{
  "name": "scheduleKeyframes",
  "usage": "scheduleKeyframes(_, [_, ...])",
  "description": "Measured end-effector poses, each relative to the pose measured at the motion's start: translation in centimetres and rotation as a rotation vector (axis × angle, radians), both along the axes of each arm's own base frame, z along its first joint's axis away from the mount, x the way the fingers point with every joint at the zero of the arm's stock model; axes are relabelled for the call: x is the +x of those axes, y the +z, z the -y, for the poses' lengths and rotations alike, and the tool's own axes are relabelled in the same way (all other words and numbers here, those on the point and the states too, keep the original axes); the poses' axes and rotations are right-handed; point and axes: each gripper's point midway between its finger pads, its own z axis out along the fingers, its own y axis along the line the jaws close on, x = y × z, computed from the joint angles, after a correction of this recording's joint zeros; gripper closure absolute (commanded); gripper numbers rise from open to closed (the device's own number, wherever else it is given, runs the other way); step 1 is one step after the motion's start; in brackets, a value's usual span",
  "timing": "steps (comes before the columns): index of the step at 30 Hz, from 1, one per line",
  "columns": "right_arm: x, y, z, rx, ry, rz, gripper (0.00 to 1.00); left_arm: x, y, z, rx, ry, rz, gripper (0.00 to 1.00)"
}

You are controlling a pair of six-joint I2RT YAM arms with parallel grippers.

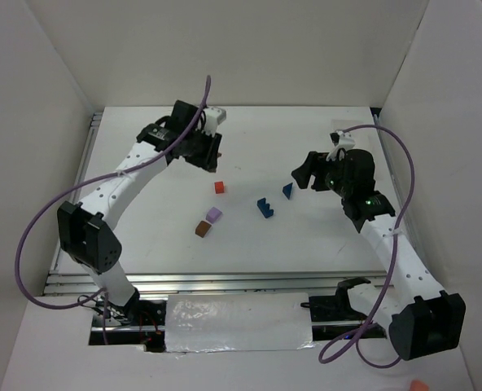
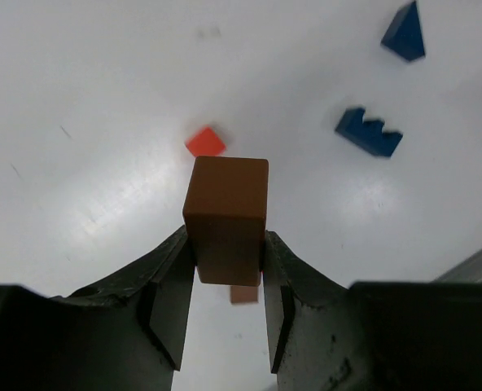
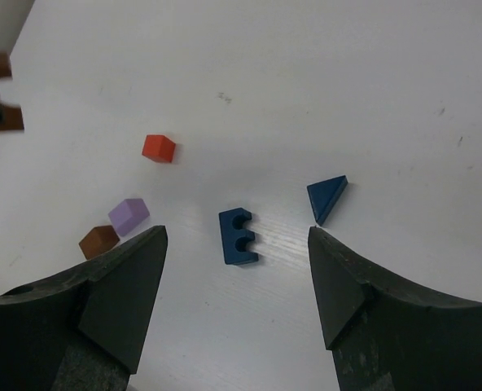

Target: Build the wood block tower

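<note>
Dark fingers (image 2: 172, 285) of the left hand (image 2: 226, 238) fill the bottom of its wrist view, pinched on the two long sides of a tall brown-orange block (image 2: 226, 208). The block stands upright in the grip, most of it sticking out past the fingertips, and it is held up off the white counter (image 1: 322, 244), over the far left part.

All the other pieces lie loose on the counter, none stacked. A red block (image 1: 219, 187) sits alone just in front of the left hand. Nearer the arm bases, a purple block (image 1: 214, 215) and a small brown block (image 1: 202, 230) lie just beside each other. To their right are a blue notched block (image 1: 264, 207) and, near it, a blue wedge (image 1: 287, 191).

The right hand (image 3: 236, 235) hangs above the blue pieces with its fingers spread wide and nothing between them; the notched block shows in the gap, down on the counter.
</note>
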Motion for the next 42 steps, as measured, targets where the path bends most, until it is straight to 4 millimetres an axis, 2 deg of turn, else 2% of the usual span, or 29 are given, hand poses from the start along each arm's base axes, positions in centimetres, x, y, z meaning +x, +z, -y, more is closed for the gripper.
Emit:
scheduleKeyframes(3, [0.4, -0.2, 1.1, 0.007, -0.022, -0.011, 0.24, -3.5, -3.7, 0.0, 0.065, 0.024, -0.114, 0.96])
scheduleKeyframes(6, [0.7, -0.9, 1.7, 0.015, -0.033, -0.036, 0.24, -5.8, -6.8, 0.6, 0.108, 0.037, -0.200, 0.97])
scheduleKeyframes(9, [0.7, -1.7, 2.0, 0.032, -0.031, -0.065, 0.24, -7.8, -9.8, -0.6, 0.171, 0.069, -0.288, 0.90])
scheduleKeyframes(14, [0.9, -2.9, 2.1, 0.045, -0.023, -0.104, 0.24, -10.4, -13.5, -2.8, 0.264, 0.107, -0.385, 0.91])
scheduleKeyframes(26, [1.2, -4.1, 2.3, 0.047, -0.026, -0.144, 0.25, -11.2, -14.9, -3.4, 0.387, 0.110, -0.395, 0.91])
scheduleKeyframes(36, [1.3, -4.7, 2.2, 0.048, -0.022, -0.166, 0.25, -11.8, -15.5, -2.8, 0.443, 0.085, -0.382, 0.89])
scheduleKeyframes(42, [1.3, -4.7, 2.2, 0.048, -0.022, -0.166, 0.25, -11.7, -17.0, -3.2, 0.486, 0.092, -0.410, 0.89])
